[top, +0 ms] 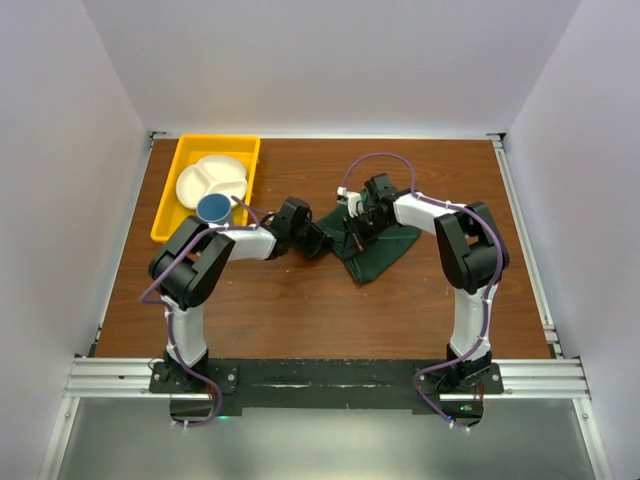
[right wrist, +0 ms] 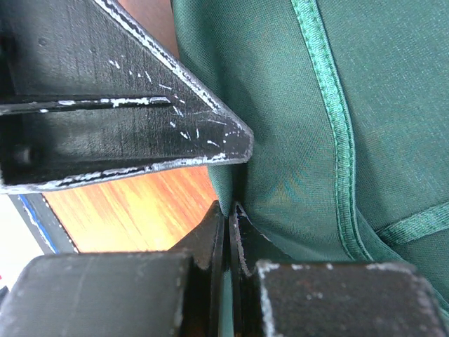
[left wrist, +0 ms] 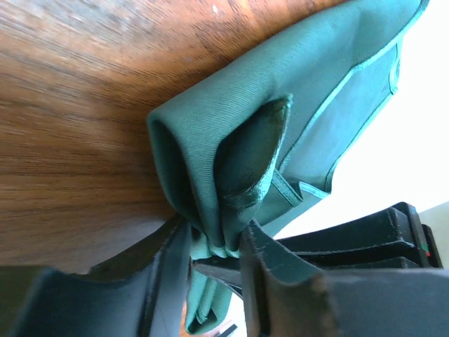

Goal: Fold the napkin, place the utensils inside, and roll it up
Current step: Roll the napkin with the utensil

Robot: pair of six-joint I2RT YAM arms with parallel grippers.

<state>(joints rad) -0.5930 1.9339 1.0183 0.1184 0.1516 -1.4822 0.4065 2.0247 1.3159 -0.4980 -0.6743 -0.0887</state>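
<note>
Both arms bend in low over the surface (elbows up). The left hand (top: 318,241) and right hand (top: 357,226) each pinch the napkin (top: 388,250).

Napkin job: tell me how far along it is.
Done: little; the napkin lies bunched, not neatly folded. In hand: the left gripper and right gripper each pinch a part of it. To do: finishing the fold, laying the utensils inside (none show on the cloth), rolling.
</note>
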